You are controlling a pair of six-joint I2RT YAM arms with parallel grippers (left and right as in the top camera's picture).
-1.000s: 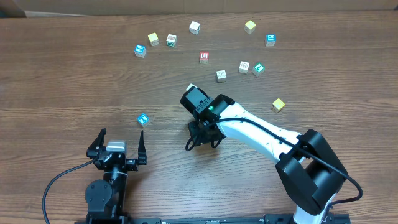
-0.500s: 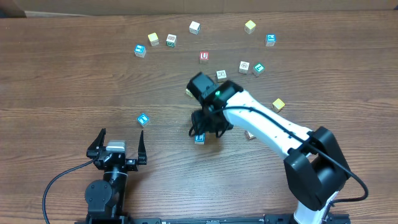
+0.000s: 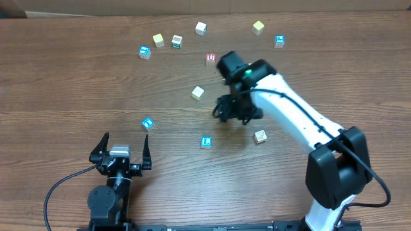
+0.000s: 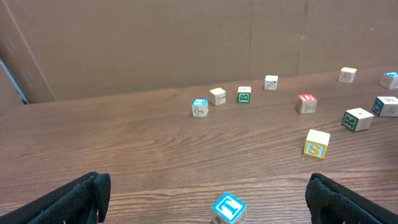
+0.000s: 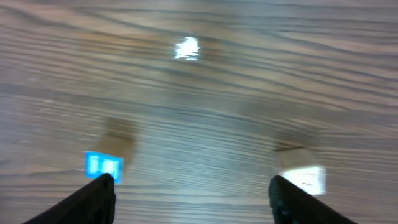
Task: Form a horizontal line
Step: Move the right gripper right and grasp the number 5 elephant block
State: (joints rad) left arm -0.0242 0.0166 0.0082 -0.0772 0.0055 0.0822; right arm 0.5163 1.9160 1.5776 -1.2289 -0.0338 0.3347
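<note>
No row of touching cubes shows; the letter cubes lie apart. A blue "L" cube (image 3: 206, 142) and a tan cube (image 3: 260, 136) sit in the middle of the table, with a blue cube (image 3: 148, 122) to their left and a red "U" cube (image 3: 210, 58) farther back. My right gripper (image 3: 234, 109) hovers open and empty behind the "L" and tan cubes. Its blurred wrist view shows the blue cube (image 5: 102, 165) and the tan cube (image 5: 301, 177) by its fingertips (image 5: 193, 199). My left gripper (image 3: 122, 151) is open at the front, with the blue cube (image 4: 229, 208) just ahead of it.
A cream cube (image 3: 198, 92) lies left of the right gripper. Several more cubes are scattered along the back: a yellow one (image 3: 258, 27), a white one (image 3: 201, 27), a blue one (image 3: 279, 41) and others (image 3: 158, 40). A cardboard wall (image 4: 186, 37) stands behind the table.
The right gripper has moved back and to the right from the table's middle. The blue "L" cube, the tan cube and the cream cube now show where the arm had covered them. The left arm is still.
</note>
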